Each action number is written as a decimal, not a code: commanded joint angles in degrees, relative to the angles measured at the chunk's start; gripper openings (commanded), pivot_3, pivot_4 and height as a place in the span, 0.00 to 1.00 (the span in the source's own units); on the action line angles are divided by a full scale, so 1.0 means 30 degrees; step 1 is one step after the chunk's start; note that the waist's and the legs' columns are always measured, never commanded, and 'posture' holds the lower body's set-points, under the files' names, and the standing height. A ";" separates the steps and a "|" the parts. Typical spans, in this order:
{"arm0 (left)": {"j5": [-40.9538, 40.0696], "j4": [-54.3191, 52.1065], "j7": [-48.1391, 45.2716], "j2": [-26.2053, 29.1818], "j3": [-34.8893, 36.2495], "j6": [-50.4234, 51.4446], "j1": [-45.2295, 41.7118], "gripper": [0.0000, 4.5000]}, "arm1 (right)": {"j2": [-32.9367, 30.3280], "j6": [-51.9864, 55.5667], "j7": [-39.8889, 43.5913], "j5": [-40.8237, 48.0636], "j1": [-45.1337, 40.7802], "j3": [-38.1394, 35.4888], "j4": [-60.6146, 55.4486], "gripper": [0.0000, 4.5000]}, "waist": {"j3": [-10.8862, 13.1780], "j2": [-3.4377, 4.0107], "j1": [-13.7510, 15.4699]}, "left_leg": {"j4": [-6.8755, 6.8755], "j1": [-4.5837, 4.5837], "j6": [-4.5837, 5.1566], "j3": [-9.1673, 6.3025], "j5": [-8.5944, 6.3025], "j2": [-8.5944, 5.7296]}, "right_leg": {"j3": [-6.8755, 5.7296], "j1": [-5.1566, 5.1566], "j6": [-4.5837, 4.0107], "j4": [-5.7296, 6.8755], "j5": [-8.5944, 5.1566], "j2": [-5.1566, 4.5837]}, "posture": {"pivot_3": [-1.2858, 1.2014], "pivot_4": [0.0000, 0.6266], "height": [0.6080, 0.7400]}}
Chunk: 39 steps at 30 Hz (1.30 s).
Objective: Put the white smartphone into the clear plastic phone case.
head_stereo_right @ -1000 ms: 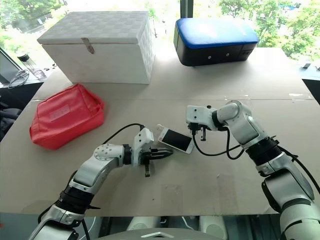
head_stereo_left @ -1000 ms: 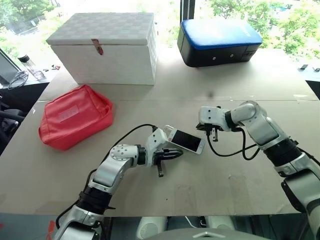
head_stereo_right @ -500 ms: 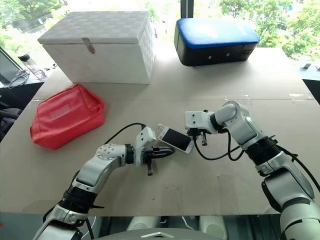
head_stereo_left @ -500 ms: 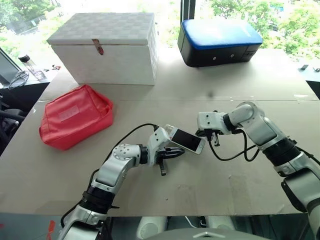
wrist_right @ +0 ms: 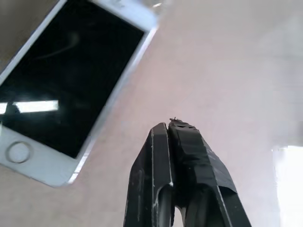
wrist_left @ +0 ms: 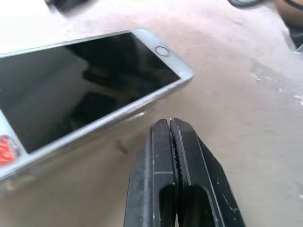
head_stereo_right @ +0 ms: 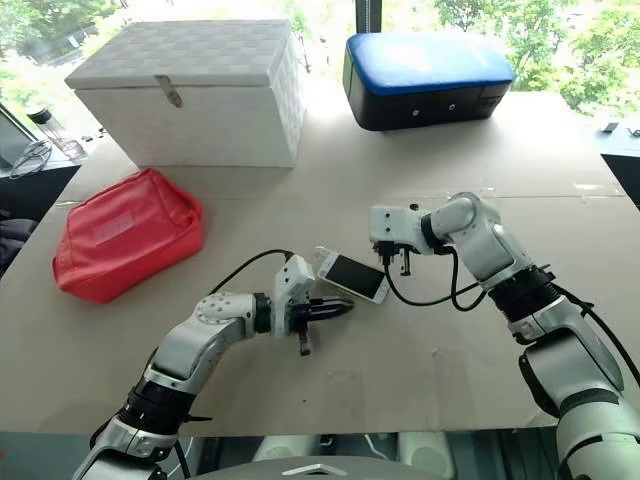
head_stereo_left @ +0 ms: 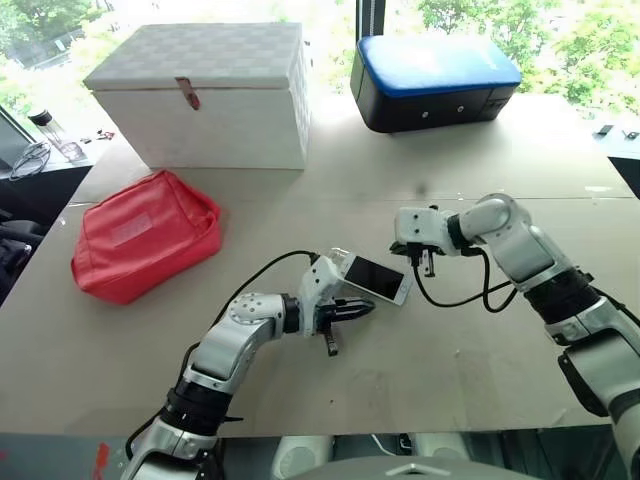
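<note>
The white smartphone (head_stereo_left: pixel 375 279) lies screen up on the brown table, between my two grippers. Its home-button end points toward the right gripper (head_stereo_left: pixel 428 268), which hangs shut a little above the table just past that end. My left gripper (head_stereo_left: pixel 365 312) is shut and empty, and its fingers (wrist_left: pixel 173 156) run alongside the phone's long near edge without gripping it. In the right wrist view the phone (wrist_right: pixel 71 85) sits beside the shut fingers (wrist_right: pixel 175 170). I cannot make out the clear plastic phone case apart from the phone.
A red pouch (head_stereo_left: pixel 145 235) lies at the left. A white lidded box (head_stereo_left: pixel 200 95) and a blue-topped black case (head_stereo_left: pixel 435 80) stand at the back. Black cables loop from both wrists over the table near the phone.
The right gripper dipped to the phone's home-button end half a second ago and has since lifted off it. The phone and the left gripper have shifted slightly to the right.
</note>
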 commanded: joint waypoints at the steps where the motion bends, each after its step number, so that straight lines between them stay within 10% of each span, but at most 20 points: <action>1: -0.2592 -0.2957 0.0537 0.1107 0.3370 0.1296 0.1472 0.01 | 0.0905 0.1345 -0.0464 0.1239 -0.0185 -0.1034 -0.2036 0.00 | -0.0001 -0.0009 -0.0236 | -0.0010 -0.0034 -0.0003 -0.0016 -0.0001 0.0004 | 0.0007 -0.0035 -0.0007 0.0003 -0.0004 -0.0004 | 0.52 0.24 1.00; 24: -0.3211 -0.2699 0.1480 0.2722 0.7320 -0.1331 0.6042 0.01 | 0.4235 0.2118 -0.2799 -0.0998 0.2772 0.4008 -0.0194 0.00 | -0.0115 -0.0034 -0.0274 | -0.0008 -0.0115 -0.0011 -0.0001 0.0006 -0.0011 | -0.0009 -0.0162 -0.0088 0.0023 -0.0044 -0.0003 | 0.52 0.24 1.00; 32: -0.3149 -0.2220 0.1959 0.3388 0.7206 -0.1121 0.3970 0.01 | 0.5657 0.2913 -0.4232 0.2242 0.2568 -0.0355 -0.3120 0.00 | -0.0027 -0.0023 -0.0149 | -0.0015 0.0088 -0.0010 -0.0041 0.0001 -0.0008 | -0.0037 0.0055 -0.0087 0.0014 -0.0055 -0.0008 | 0.52 0.24 1.00; 39: -0.0660 0.0969 0.2144 0.3648 0.3682 -0.0508 -0.0953 0.01 | 0.1561 0.6109 -0.4494 0.2630 0.5962 -0.1926 -1.0020 0.00 | -0.0020 -0.0016 0.0149 | -0.0032 0.0034 -0.0014 -0.0036 -0.0004 -0.0034 | -0.0049 0.0016 -0.0005 -0.0010 -0.0011 0.0081 | 0.52 0.24 1.00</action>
